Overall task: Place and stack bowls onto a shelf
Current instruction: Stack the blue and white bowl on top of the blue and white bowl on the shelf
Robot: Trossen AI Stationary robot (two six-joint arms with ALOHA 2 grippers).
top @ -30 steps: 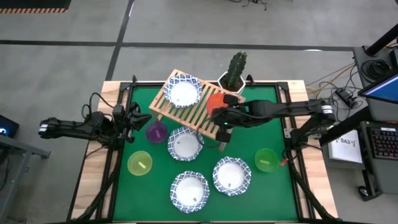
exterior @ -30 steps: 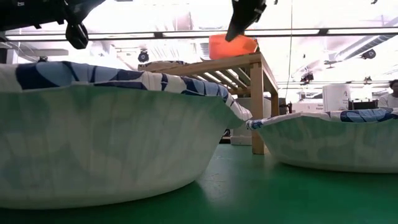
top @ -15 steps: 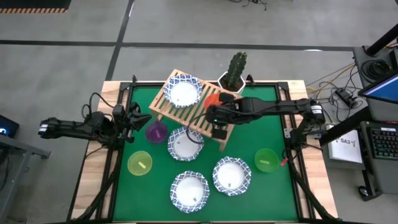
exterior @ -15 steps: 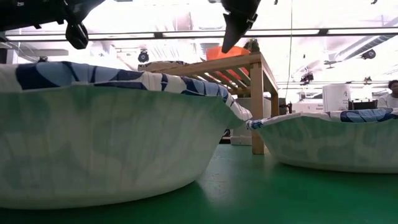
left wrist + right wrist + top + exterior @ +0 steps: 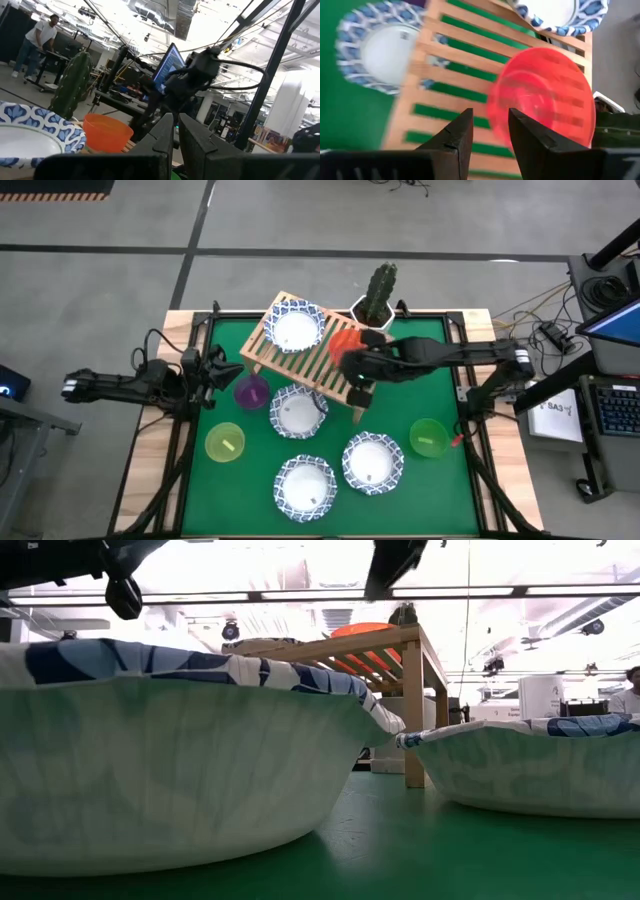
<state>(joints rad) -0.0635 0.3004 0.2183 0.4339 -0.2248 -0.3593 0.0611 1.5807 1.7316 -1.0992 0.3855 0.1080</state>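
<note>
While no writing is legible, the right end effector [image 5: 358,376] hovers released above the red bowl [image 5: 344,341] on the shelf [image 5: 318,365].

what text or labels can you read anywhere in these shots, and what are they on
No text can be read in any view.
White paper sheet right of the table: dark marks, too small to read.
Laptop screen in the room behind: lit blue, nothing legible.
The bowls and the shelf carry only patterns, no lettering.
</note>
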